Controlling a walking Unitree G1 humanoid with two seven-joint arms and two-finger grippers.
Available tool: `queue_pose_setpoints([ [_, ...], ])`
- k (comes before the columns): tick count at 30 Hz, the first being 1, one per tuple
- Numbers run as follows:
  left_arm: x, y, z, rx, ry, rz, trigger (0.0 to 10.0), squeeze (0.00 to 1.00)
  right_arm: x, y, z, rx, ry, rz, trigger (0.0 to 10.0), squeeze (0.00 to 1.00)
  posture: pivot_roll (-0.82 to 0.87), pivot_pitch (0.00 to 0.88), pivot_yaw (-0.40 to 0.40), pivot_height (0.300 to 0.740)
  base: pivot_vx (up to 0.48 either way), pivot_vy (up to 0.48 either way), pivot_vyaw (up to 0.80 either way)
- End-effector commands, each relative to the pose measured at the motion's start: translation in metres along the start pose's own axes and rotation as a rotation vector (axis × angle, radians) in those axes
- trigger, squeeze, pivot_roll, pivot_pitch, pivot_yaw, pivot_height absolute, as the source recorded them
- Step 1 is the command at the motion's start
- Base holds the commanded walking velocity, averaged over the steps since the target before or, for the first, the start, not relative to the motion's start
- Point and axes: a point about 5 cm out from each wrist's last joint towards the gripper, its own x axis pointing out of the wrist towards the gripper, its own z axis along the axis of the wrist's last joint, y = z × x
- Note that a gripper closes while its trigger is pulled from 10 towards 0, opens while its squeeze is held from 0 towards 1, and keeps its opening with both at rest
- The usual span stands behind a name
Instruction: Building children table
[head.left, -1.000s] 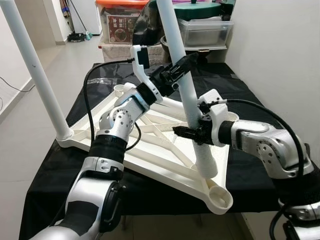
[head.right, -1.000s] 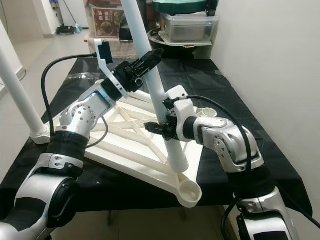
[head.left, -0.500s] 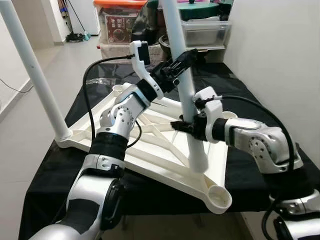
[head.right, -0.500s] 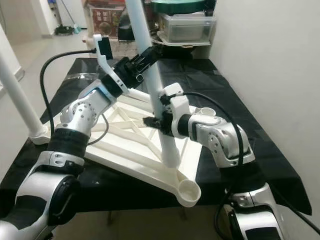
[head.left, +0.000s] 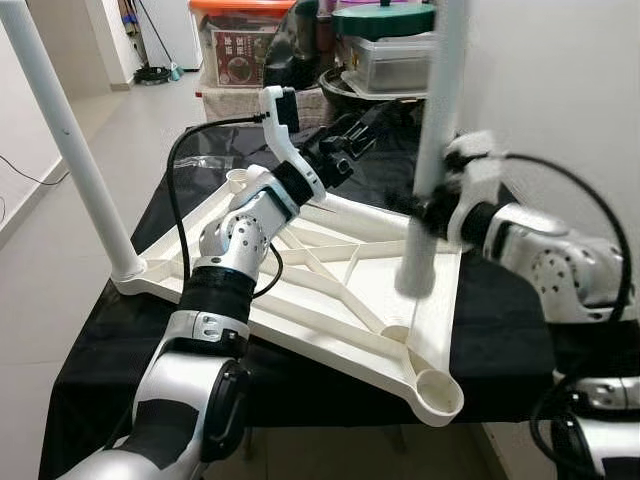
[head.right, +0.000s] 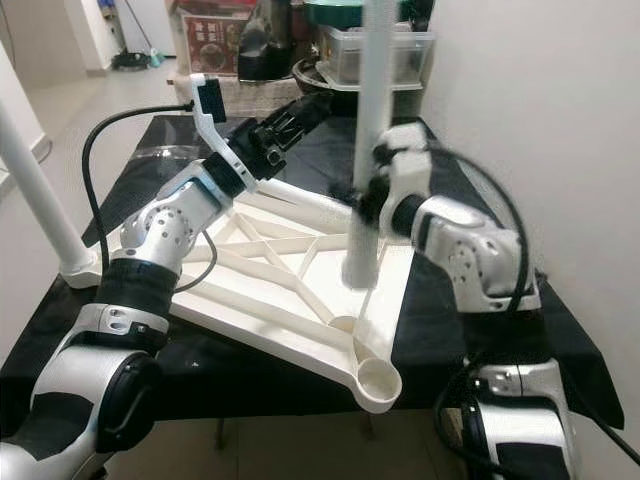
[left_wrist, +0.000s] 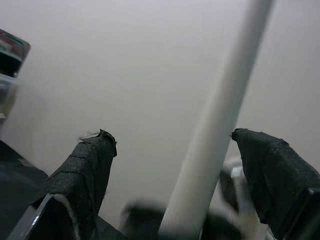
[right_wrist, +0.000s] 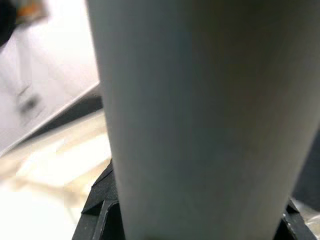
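The white table frame lies upside down on the black-covered table. One white leg stands fitted in its near left corner. My right gripper is shut on a second white leg, held nearly upright with its lower end hanging just above the frame's right side. An empty round socket sits at the near right corner. My left gripper is open above the frame's far edge, left of the held leg and apart from it. The left wrist view looks past both fingers at that leg.
Storage boxes and a clear bin are stacked behind the table. A pale wall stands close on the right. Open tiled floor lies to the left of the table.
The right gripper has swung the leg to the right and upright, lifting its lower end off the frame. The leg has left the left gripper's fingers, which now stand open.
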Motion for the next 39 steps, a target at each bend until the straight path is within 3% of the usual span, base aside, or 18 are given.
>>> queue_pose_setpoints([
  [1, -0.007, 0.002, 0.000, 0.004, -0.001, 0.018, 10.0, 0.00, -0.001, -0.006, 0.010, 0.024, -0.091, -0.049, 0.0, 0.00, 0.05, 0.000, -0.033, 0.740, 0.000, 0.000, 0.00],
  [5, -0.011, 0.001, -0.002, 0.020, 0.011, 0.021, 10.0, 0.00, -0.004, -0.009, 0.015, 0.060, -0.155, -0.081, 0.0, 0.00, 0.05, 0.000, -0.036, 0.740, 0.000, 0.000, 0.00],
  [6, -0.018, -0.001, -0.008, 0.054, 0.036, 0.022, 10.0, 0.00, -0.007, -0.011, 0.017, 0.106, -0.220, -0.108, 0.0, 0.00, 0.06, 0.000, -0.036, 0.740, 0.000, 0.000, 0.00],
  [10, -0.033, -0.010, -0.027, 0.135, 0.112, 0.007, 10.0, 0.00, -0.016, -0.006, 0.015, 0.128, -0.311, -0.129, 0.0, 0.00, 0.06, 0.000, -0.037, 0.740, 0.000, 0.000, 0.00],
  [11, -0.042, -0.015, -0.042, 0.241, 0.178, -0.010, 10.0, 0.00, -0.020, 0.002, 0.010, 0.155, -0.347, -0.117, 0.0, 0.00, 0.06, 0.000, -0.039, 0.740, 0.000, 0.000, 0.00],
  [14, -0.064, -0.022, -0.070, 0.449, 0.305, -0.050, 10.0, 0.00, -0.025, 0.019, 0.001, 0.215, -0.390, -0.064, 0.0, 0.00, 0.05, 0.000, -0.036, 0.740, 0.000, 0.000, 0.00],
  [18, -0.074, -0.019, -0.081, 0.502, 0.342, -0.023, 10.0, 0.00, -0.025, 0.034, -0.005, 0.239, -0.402, -0.012, 0.0, 0.00, 0.06, 0.000, -0.036, 0.740, 0.000, 0.000, 0.00],
  [19, -0.076, -0.017, -0.083, 0.528, 0.353, -0.012, 10.0, 0.85, -0.025, 0.041, -0.007, 0.229, -0.403, 0.009, 0.0, 0.00, 0.05, 0.000, -0.036, 0.740, 0.000, 0.000, 0.00],
  [21, -0.077, -0.016, -0.085, 0.548, 0.361, -0.007, 10.0, 0.85, -0.025, 0.046, -0.008, 0.222, -0.403, 0.023, 0.0, 0.00, 0.05, 0.000, -0.036, 0.740, 0.000, 0.000, 0.00],
  [22, -0.077, -0.016, -0.087, 0.593, 0.366, -0.006, 10.0, 0.99, -0.024, 0.053, -0.009, 0.221, -0.402, 0.052, 0.0, 0.00, 0.05, 0.000, -0.036, 0.740, 0.000, 0.000, 0.00],
  [23, -0.078, -0.016, -0.089, 0.645, 0.370, 0.009, 10.0, 1.00, -0.024, 0.060, -0.011, 0.223, -0.398, 0.080, 0.0, 0.00, 0.05, 0.000, -0.039, 0.740, 0.000, 0.000, 0.00],
  [27, -0.080, -0.017, -0.091, 0.740, 0.377, 0.035, 10.0, 1.00, -0.025, 0.072, -0.017, 0.237, -0.387, 0.119, 0.0, 0.00, 0.05, 0.000, -0.041, 0.740, 0.000, 0.000, 0.00],
  [28, -0.080, -0.018, -0.092, 0.764, 0.379, 0.028, 10.0, 0.00, -0.025, 0.074, -0.018, 0.238, -0.380, 0.124, 0.0, 0.00, 0.05, 0.000, -0.043, 0.740, 0.000, 0.000, 0.00],
  [36, -0.082, -0.022, -0.103, 0.785, 0.399, 0.002, 10.0, 0.00, -0.026, 0.088, -0.026, 0.261, -0.362, 0.160, 0.0, 0.00, 0.05, 0.000, -0.045, 0.740, 0.000, 0.000, 0.00],
  [39, -0.083, -0.023, -0.105, 0.787, 0.393, 0.011, 10.0, 0.00, -0.027, 0.086, -0.027, 0.242, -0.368, 0.113, 0.0, 0.00, 0.05, 0.000, -0.044, 0.740, 0.000, 0.000, 0.00],
])
